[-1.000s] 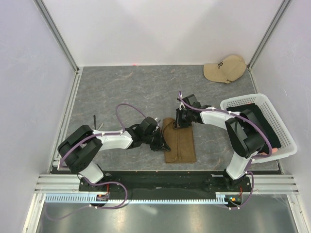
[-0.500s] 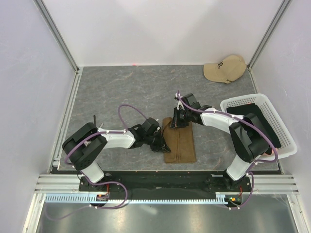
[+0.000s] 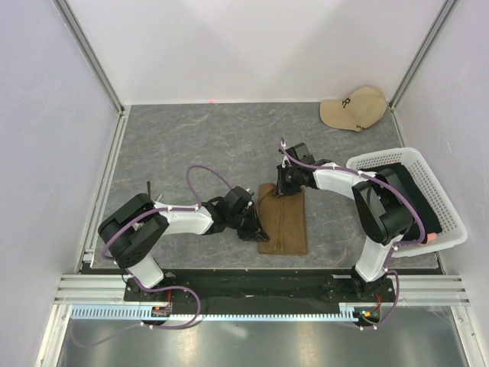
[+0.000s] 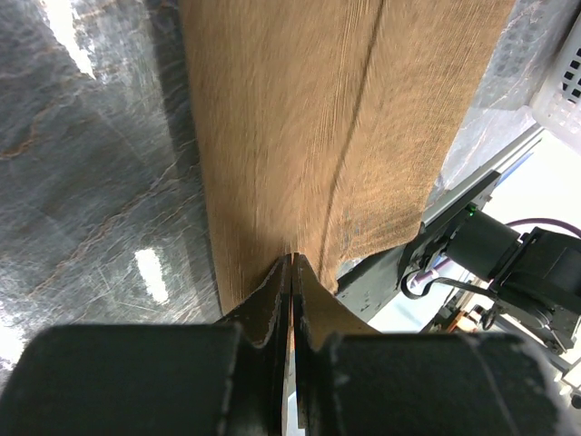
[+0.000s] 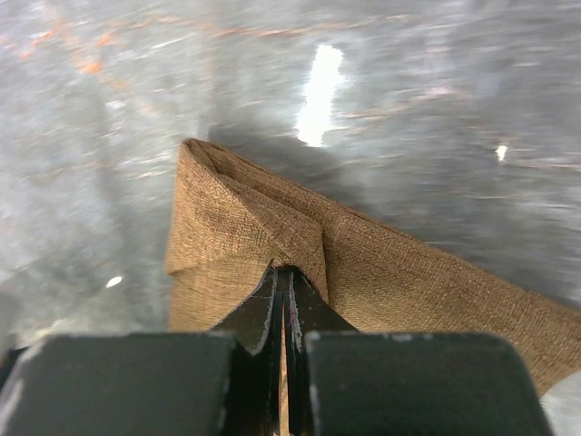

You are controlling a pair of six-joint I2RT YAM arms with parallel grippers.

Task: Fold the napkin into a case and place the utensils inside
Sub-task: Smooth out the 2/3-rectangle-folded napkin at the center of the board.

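The olive-brown napkin [image 3: 284,225] lies folded into a narrow flat strip between the two arms. My left gripper [image 3: 257,228] is at the strip's left long edge. In the left wrist view its jaws [image 4: 291,261] are shut, with a thin sliver of the cloth [image 4: 318,118] between the tips. My right gripper [image 3: 288,189] is at the strip's far end. It is shut [image 5: 283,270] on a raised fold of the napkin [image 5: 408,263], which peaks at the tips. Slim utensils [image 3: 153,194] show only partly, at the far left behind the left arm.
A white mesh basket [image 3: 451,222] holding black fabric [image 3: 416,191] stands at the right edge, close to the right arm. A beige cap [image 3: 354,107] lies in the far right corner. White walls enclose the grey table [image 3: 214,145].
The right gripper swung slightly left and then back right at the napkin's far end. The left gripper crept a little nearer along the left edge. The napkin has barely shifted.
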